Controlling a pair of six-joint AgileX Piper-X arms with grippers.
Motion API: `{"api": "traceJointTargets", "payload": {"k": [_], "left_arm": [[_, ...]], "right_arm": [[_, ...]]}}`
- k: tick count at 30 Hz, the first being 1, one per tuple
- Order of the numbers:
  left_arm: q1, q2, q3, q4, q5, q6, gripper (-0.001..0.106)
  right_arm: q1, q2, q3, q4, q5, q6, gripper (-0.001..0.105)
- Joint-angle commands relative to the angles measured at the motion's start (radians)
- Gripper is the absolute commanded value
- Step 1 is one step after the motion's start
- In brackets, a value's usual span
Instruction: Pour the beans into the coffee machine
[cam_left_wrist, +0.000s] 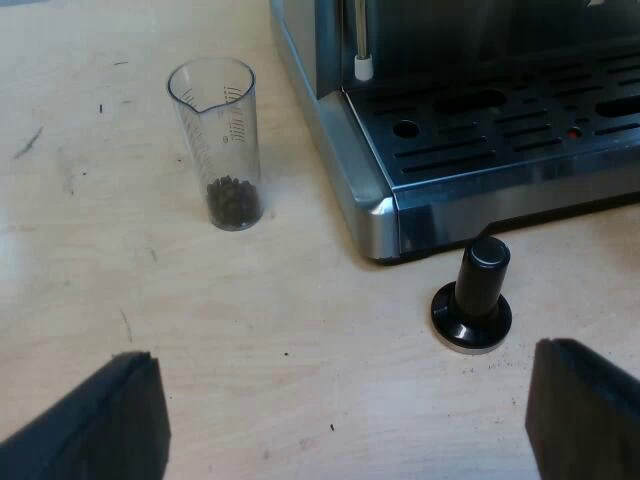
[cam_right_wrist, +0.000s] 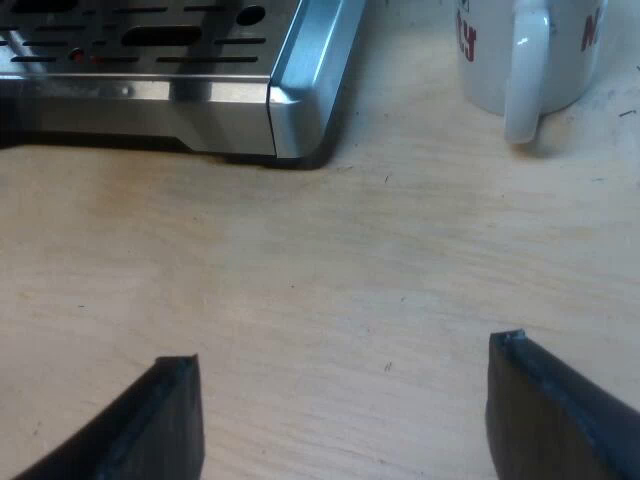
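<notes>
A clear measuring glass (cam_left_wrist: 220, 140) stands upright on the wooden table beside the espresso machine (cam_left_wrist: 470, 110), with a small heap of dark beans (cam_left_wrist: 234, 200) at its bottom. My left gripper (cam_left_wrist: 350, 420) hovers open over the table, well short of the glass, with nothing between its fingers (cam_left_wrist: 100, 420). My right gripper (cam_right_wrist: 345, 420) is also open above bare wood, near the corner of the machine's drip tray (cam_right_wrist: 300, 90), holding nothing.
A tamper with a black knob (cam_left_wrist: 475, 295) stands on the table just off the machine's corner. A white mug with red lettering (cam_right_wrist: 525, 55) stands close to the drip tray's other corner. A steam wand (cam_left_wrist: 360, 45) hangs over the tray.
</notes>
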Motion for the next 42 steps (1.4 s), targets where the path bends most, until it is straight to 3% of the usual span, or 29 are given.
{"api": "traceJointTargets", "payload": {"k": [1, 10, 13, 14, 20, 24, 31, 42], "left_arm": [[-0.004, -0.044, -0.001, -0.01, 0.004, -0.003, 0.086], [-0.004, -0.044, -0.001, -0.01, -0.003, -0.003, 0.086], [-0.004, -0.044, -0.001, -0.01, -0.007, -0.003, 0.086], [-0.004, -0.044, -0.001, -0.01, -0.014, -0.006, 0.086], [-0.004, -0.03, -0.016, -0.01, -0.025, -0.018, 0.086], [-0.004, -0.001, -0.043, -0.01, -0.052, -0.018, 0.086], [-0.004, 0.088, -0.072, -0.082, -0.066, -0.018, 0.086], [-0.004, 0.235, -0.072, -0.212, -0.063, -0.041, 0.086]], "right_arm": [[-0.004, -0.045, -0.004, -0.001, -0.001, -0.004, 0.062], [-0.004, -0.045, -0.004, -0.001, -0.001, 0.004, 0.062], [-0.004, -0.041, -0.004, -0.003, -0.001, 0.043, 0.062], [-0.004, -0.041, -0.004, -0.003, -0.001, 0.101, 0.062], [-0.004, -0.035, -0.032, -0.005, -0.005, 0.106, 0.062], [-0.004, 0.014, -0.079, 0.009, -0.005, 0.093, 0.062], [-0.004, 0.164, -0.196, 0.005, -0.04, -0.037, 0.062], [0.061, 0.368, -0.296, -0.143, -0.12, -0.056, 0.062]]}}
